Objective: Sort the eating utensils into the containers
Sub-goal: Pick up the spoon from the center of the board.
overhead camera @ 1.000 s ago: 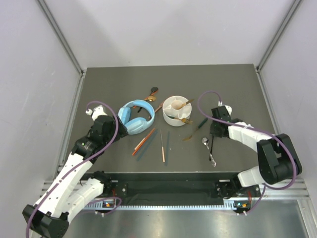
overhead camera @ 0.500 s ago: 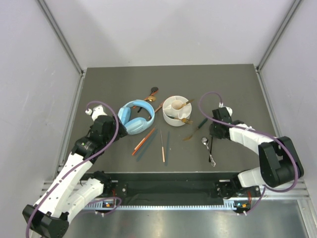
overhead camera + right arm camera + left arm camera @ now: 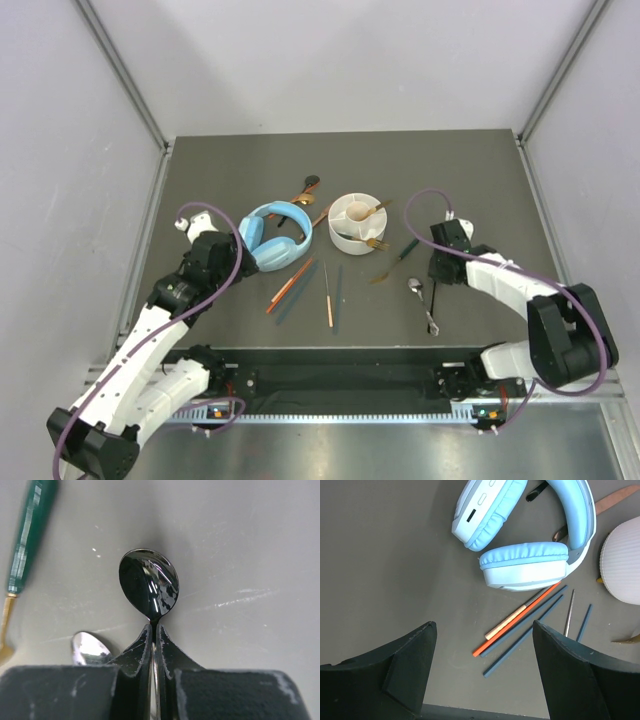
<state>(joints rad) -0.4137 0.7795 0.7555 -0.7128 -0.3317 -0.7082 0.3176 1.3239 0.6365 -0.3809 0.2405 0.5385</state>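
Right gripper (image 3: 154, 630): fingers pressed together, pinching the black spoon (image 3: 148, 587) at the neck, just behind its bowl. A silver spoon (image 3: 90, 647) lies just beside the fingers, and a green-handled utensil (image 3: 27, 535) lies further left. Left gripper (image 3: 485, 626): fingers spread wide, holding nothing, over the dark table (image 3: 480, 180). Beyond it lie an orange chopstick (image 3: 481, 650) and a teal chopstick (image 3: 522, 636), side by side, then blue headphones (image 3: 530, 545). Farther back, the white divided holder (image 3: 345, 240) contains gold utensils (image 3: 376, 243).

Dark table (image 3: 250, 160), pale walls (image 3: 340, 60) (aluminium corner posts (image 3: 120, 70)).
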